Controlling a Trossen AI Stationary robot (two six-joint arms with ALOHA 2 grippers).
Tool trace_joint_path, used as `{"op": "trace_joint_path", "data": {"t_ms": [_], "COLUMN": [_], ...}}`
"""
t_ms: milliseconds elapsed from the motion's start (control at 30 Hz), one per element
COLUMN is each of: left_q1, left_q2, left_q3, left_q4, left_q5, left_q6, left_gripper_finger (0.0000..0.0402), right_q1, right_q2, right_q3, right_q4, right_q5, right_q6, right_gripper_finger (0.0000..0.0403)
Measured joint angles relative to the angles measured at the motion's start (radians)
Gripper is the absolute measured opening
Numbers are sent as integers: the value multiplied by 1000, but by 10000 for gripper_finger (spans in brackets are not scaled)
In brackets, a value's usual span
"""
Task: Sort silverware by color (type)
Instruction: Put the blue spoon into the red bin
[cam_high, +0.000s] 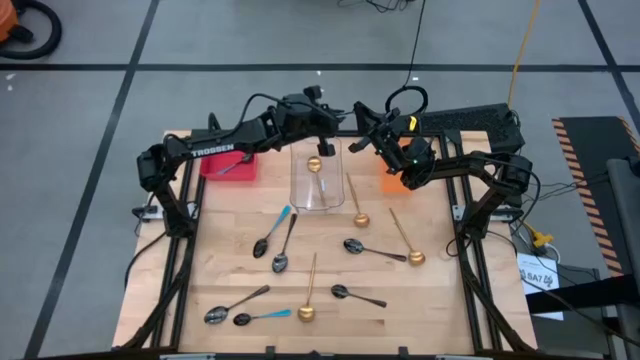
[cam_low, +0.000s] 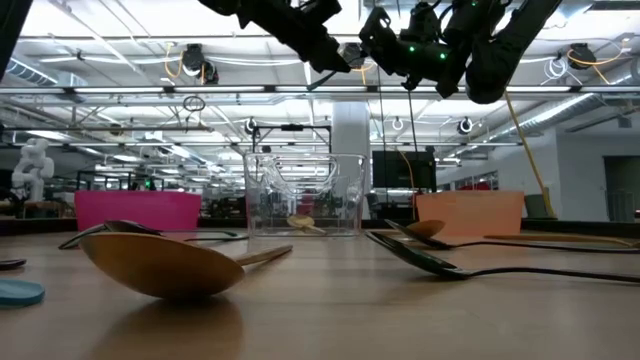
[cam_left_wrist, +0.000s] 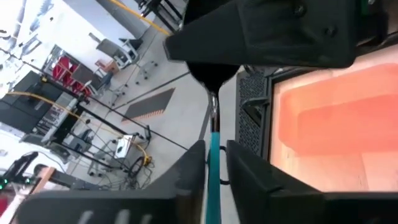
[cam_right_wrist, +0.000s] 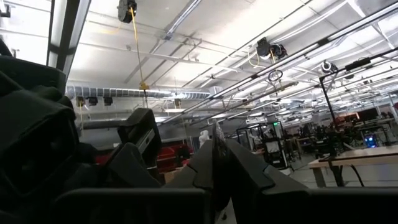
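nearest the front edge of the desk (cam_high: 420, 310) lie a gold spoon (cam_high: 306, 312), a blue-handled one (cam_high: 262, 316) and two dark ones (cam_high: 225, 308) (cam_high: 355, 295). mid-desk there are more: a second blue-handled spoon (cam_high: 270, 235), dark ones and two gold ones, all loose and well apart from either hand.

at the back stand a pink bin (cam_high: 228, 165) with a dark spoon in it, a clear box (cam_high: 318, 185) with a gold spoon inside, and an orange bin (cam_high: 392, 183).

above that back row the two arms meet in the air. the right hand (cam_high: 368, 142) is clenched on the dark bowl end of the held spoon (cam_left_wrist: 214, 155). the spoon's long axis runs straight from the right hand to the left hand (cam_left_wrist: 216, 149), which sits around the blue handle (whether it has clamped yet, i cannot tell).

this looks like a hand-over. the orange bin sits just below, on the right arm's side, so it is probably the drop for blue. the right hand should let go only once the left has the handle firmly.
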Motion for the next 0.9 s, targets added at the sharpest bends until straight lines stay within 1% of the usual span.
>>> {"op": "trace_joint_path", "data": {"t_ms": [100,167,300,400,667,833,900], "left_q1": [2,2,2,1,3,36,64], "left_q2": [0,0,0,0,0,-21,-41], "left_q3": [0,0,0,0,0,0,0], "left_q4": [-4,-5,-6,-11,-48,-149,-217], "left_q5": [-3,-3,-3,-3,-3,-4,-6], "left_q6": [-15,-22,-42,-65,-81,-80,-85], "left_gripper_finger": [29,18,18,18,18,18,18], "right_q1": [0,0,0,0,-10,-15,-22], "right_q2": [0,0,0,0,0,-11,-23], "right_q3": [1,1,1,1,1,1,1], "right_q4": [-7,-8,-14,-20,-43,-94,-135], "right_q5": [0,0,0,0,-1,-1,0], "right_q6": [20,24,25,33,59,59,58], "right_gripper_finger": [17,19,26,40,104,139,149]}}
